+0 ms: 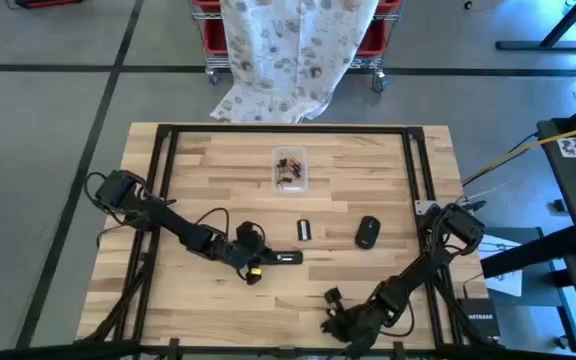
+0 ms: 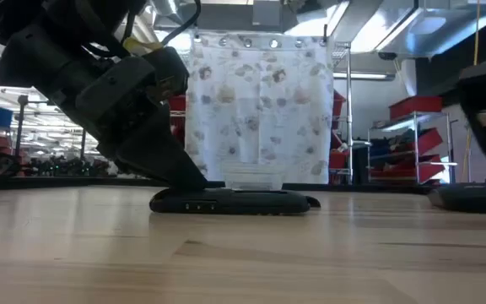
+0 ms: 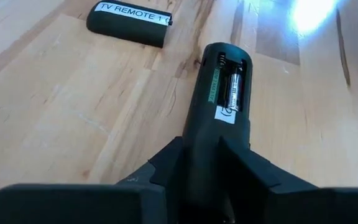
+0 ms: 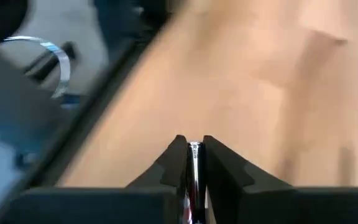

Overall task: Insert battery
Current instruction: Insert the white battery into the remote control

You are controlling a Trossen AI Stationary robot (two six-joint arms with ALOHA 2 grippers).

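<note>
now remote (image 3: 219, 118) in left gripper (image 3: 199, 180), battery (image 4: 193, 177) in right gripper (image 4: 192, 163)

Your left gripper (image 1: 268, 259) sits low at mid-worktop, fingers clamped around the remote (image 3: 219, 99); your right gripper (image 4: 194, 163), near the front edge, pinches a battery (image 4: 194, 177).

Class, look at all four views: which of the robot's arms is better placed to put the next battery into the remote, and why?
The right: the right gripper is shut on a battery, while the left gripper clamps the remote, whose open compartment already shows one cell.
</note>
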